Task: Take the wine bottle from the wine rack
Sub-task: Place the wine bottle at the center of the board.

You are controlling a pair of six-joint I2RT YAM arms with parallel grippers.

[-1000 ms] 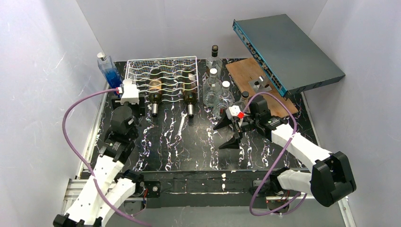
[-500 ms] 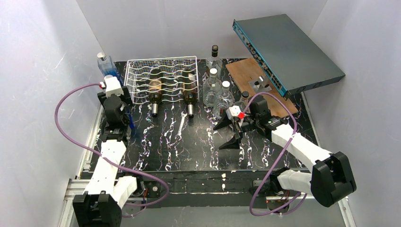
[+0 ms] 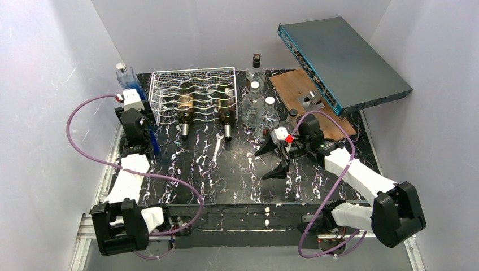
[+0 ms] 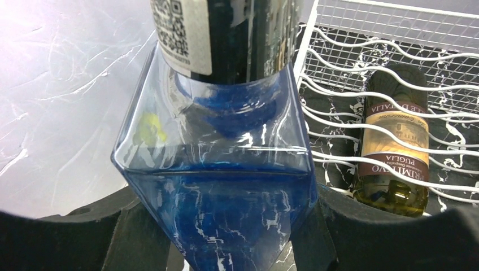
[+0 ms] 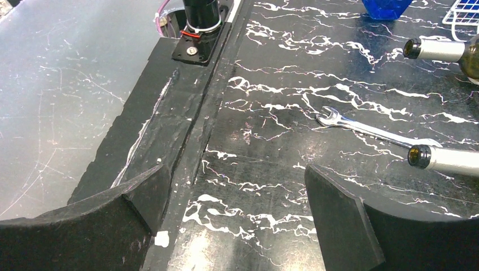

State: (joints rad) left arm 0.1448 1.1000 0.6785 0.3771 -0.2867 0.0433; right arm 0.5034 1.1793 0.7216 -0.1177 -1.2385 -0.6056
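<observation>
Left jaws: apart, straddling the blue bottle (image 4: 226,169). My pads (image 4: 85,243) flanked its glass on both sides in the left wrist view, spread about as wide as on my other arm, so I judged them not pinched on it.
Right jaws: wide apart and holding nothing, pads (image 5: 350,226) framing bare table (image 5: 271,169), centre right of the overhead frame.
Wine rack (image 3: 167,93): upper middle-left of the overhead frame, flat on the table.
Left wine bottle (image 3: 184,104): on its side in the rack's wavy wires, neck poking past the near edge. It showed at right in my left wrist view, behind the rack's side wall.
Right wine bottle (image 3: 226,106): same posture, further right, with a gap between the two.
Why they lay so: the waves cradled each body against rolling, I judged, and left the necks free as the place to grip.
Blue bottle: upright just beside the rack's left wall, upper left of the overhead frame. It was the task's thing, and I judged it crowded that side of the rack.
Wrench (image 3: 217,145): flat on the table below the gap between the two necks.
Clear bottles (image 3: 257,107): an upright cluster just right of the rack.
Progress: neither wine bottle was off the rack.
Next, as I judged: close my left jaws on the blue bottle.
</observation>
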